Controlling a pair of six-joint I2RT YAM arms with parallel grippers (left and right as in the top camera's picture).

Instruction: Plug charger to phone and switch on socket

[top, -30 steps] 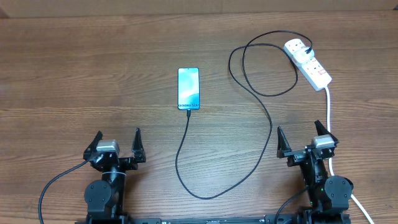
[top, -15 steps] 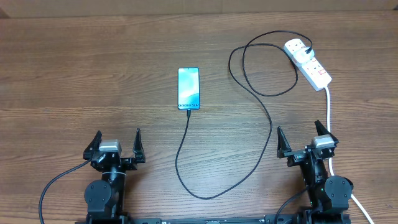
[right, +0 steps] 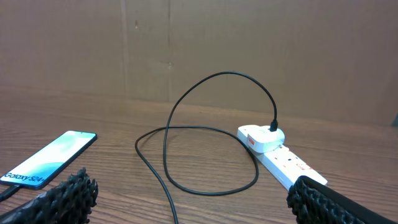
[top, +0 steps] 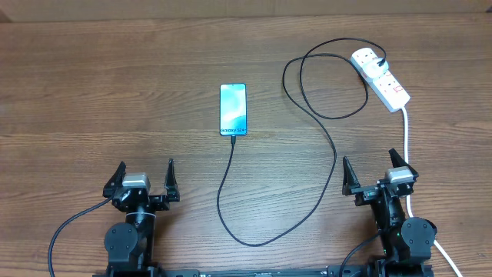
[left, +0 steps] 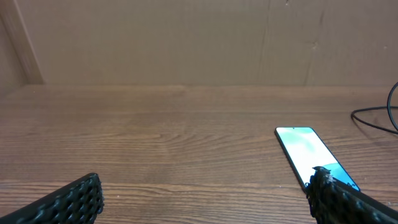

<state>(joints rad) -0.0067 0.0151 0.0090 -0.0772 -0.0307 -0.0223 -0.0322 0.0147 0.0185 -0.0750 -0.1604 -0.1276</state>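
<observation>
The phone (top: 234, 108) lies flat mid-table with its blue-teal screen lit; it also shows as the phone (left: 314, 154) and the phone (right: 51, 158). The black charger cable (top: 231, 181) meets the phone's near edge, runs down, loops back up and ends at a plug in the white socket strip (top: 380, 77). The right wrist view shows the socket (right: 278, 153) with the charger cable (right: 186, 130) looping before it. My left gripper (top: 144, 183) and right gripper (top: 374, 175) both stand open near the table's front edge, far from everything, with nothing between their fingers.
A thick white cord (top: 406, 138) runs from the strip down past my right arm. A brown board wall (left: 186, 37) backs the wooden table (top: 115, 92).
</observation>
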